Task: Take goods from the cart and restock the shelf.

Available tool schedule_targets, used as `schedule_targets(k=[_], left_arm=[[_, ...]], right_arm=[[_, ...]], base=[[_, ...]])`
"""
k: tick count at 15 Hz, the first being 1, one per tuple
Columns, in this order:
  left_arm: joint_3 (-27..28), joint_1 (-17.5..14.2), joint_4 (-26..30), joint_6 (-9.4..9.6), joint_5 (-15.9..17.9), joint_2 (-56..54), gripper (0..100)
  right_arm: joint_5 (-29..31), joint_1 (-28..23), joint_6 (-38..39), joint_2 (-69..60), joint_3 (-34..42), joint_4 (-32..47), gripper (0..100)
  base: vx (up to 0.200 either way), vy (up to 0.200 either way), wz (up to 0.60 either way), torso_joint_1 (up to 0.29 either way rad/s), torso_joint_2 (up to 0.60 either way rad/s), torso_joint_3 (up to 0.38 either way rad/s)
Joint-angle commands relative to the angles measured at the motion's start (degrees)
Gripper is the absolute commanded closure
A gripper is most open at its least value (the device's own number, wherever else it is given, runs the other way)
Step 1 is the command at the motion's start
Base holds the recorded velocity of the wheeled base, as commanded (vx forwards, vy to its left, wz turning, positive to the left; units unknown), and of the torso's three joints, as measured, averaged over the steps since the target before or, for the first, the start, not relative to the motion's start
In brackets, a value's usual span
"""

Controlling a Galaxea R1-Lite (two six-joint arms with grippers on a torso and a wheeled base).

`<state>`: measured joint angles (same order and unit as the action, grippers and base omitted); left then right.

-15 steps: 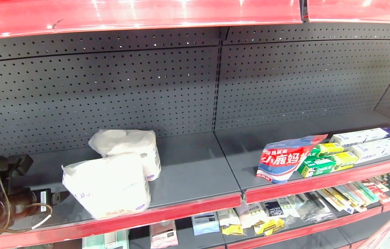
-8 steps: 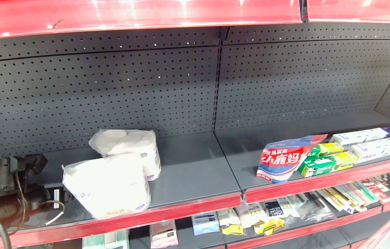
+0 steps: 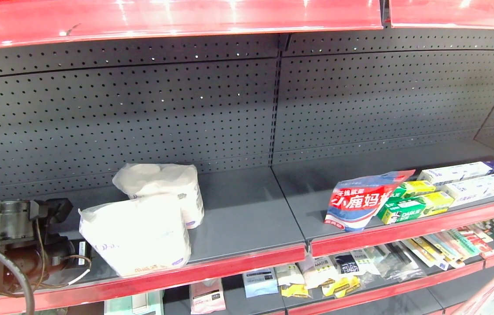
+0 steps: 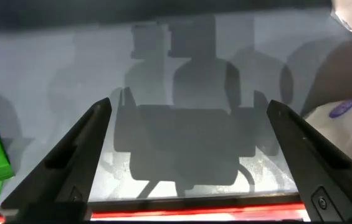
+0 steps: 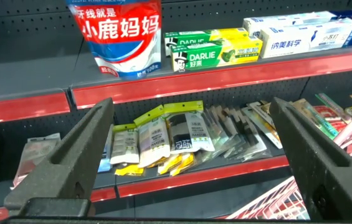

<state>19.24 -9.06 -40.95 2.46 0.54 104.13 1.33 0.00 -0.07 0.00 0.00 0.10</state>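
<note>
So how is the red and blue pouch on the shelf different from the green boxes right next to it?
The red and blue pouch is a soft bag standing upright; the green boxes are stiff cartons lying flat, lengthwise along the edge. The pouch is a single item and stands taller; the boxes number at least two and sit low. Both sit side by side at the front of the same shelf.

Red-blue pouch (image 3: pixel 360 199) beside green toothpaste boxes (image 3: pixel 409 205); packets (image 3: pixel 332 274) below.

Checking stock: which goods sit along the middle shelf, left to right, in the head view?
front tissue pack → red-and-blue pouch → green toothpaste boxes → white toothpaste boxes
</note>
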Motion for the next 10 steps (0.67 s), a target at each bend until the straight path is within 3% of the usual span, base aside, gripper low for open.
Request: schedule_targets(k=[1, 5, 10], left_arm=[[0.1, 0.44, -0.01, 0.0, -0.01, 0.55, 0], [0.27, 2.99, -0.45, 0.0, -0.01, 0.72, 0], [0.1, 3.7, -1.94, 0.0, -0.01, 1.07, 0]], right_arm=[[-0.01, 0.0, -0.01, 0.09, 0.0, -0.01, 0], [0.08, 0.0, -0.01, 0.09, 0.0, -0.01, 0], [-0.01, 0.0, -0.01, 0.09, 0.0, -0.01, 0]], base=[[0.0, 0.0, 0.0, 0.0, 0.0, 0.0], [0.0, 0.0, 0.0, 0.0, 0.0, 0.0], [0.0, 0.0, 0.0, 0.0, 0.0, 0.0]])
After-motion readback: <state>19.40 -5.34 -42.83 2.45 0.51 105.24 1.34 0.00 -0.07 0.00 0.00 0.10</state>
